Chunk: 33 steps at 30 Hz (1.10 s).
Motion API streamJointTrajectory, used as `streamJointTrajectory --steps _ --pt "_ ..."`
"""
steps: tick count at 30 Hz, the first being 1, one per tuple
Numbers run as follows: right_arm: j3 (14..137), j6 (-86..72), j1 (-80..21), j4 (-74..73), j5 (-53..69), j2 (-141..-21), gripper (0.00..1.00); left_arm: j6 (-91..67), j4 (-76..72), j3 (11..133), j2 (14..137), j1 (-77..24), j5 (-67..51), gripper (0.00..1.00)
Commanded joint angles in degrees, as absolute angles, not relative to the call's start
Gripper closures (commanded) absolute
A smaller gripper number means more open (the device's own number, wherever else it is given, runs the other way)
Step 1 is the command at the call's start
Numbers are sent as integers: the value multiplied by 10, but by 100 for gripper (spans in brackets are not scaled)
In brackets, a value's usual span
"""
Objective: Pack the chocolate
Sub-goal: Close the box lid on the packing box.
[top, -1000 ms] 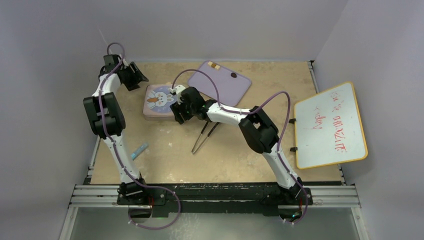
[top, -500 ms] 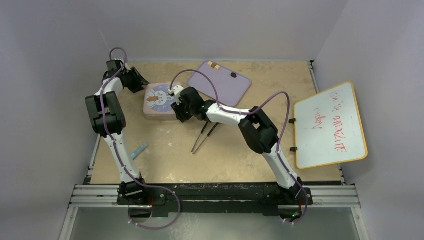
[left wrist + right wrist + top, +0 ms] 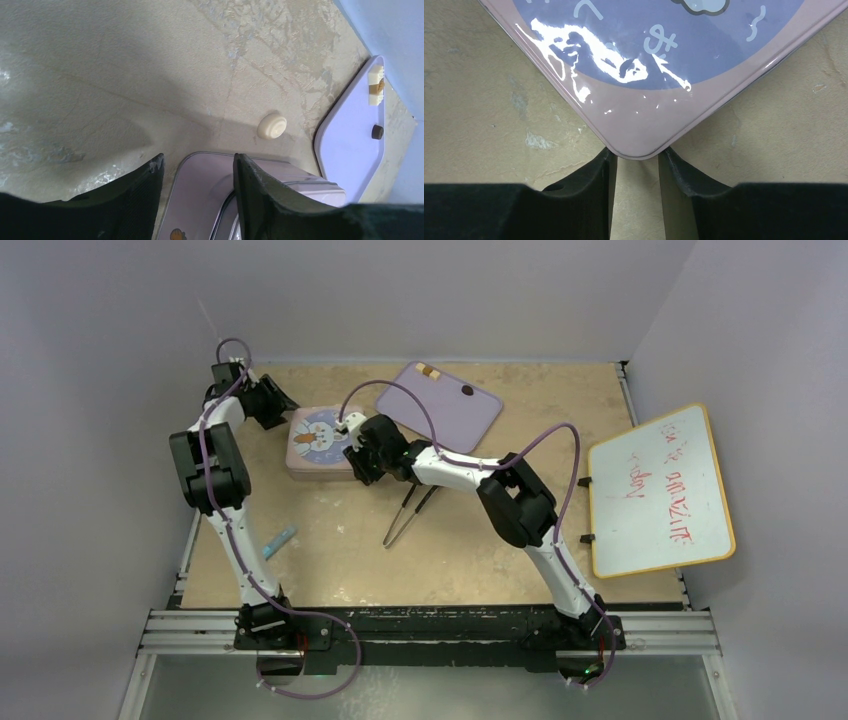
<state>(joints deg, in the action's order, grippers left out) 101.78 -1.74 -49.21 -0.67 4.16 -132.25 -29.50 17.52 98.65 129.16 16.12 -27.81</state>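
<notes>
I have the 2 hands on opposite corners of the pink tin [image 3: 318, 443], which sits with its lid on.

The left hand [image 3: 199, 160] straddles the far-left corner. Its fingers are apart, with bare tabletop [image 3: 330, 560] showing between one finger and the tin wall, so it brackets the corner rather than clamps it.

The right hand [image 3: 636, 165] has the near-right corner wedged between its fingertips. Both tips touch the rounded edge, so I read that as a pinch on the tin. I judge this diagonal hold is meant to keep the tin from sliding or turning while the lid is worked. I cannot tell if the lid is being seated or lifted.

Not all the chocolate is packed:
- 1 cream piece [image 3: 272, 125] lies loose on the tabletop, just beyond the tin.
- 2 pale pieces [image 3: 375, 85], 1 brown piece and 1 dark piece [image 3: 377, 132] sit on the lilac tray [image 3: 480, 412].

Anything inside the tin is hidden. The tweezers [image 3: 408, 513] lie near the right arm with nothing holding them.
</notes>
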Motion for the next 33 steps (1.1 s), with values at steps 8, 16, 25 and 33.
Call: streamJointTrajectory --steps 8,16,25,33 --pt "1089 13 -490 2 54 -1302 60 -303 263 1008 1197 152 -267 31" --pt "1128 14 -486 -38 54 -1323 56 -281 269 962 1168 153 -242 29" --pt "1135 4 -485 -44 56 -1335 56 -251 274 993 1235 160 -254 30" --pt "1127 -17 -485 -43 58 -1333 55 -245 277 1027 1281 161 -259 30"
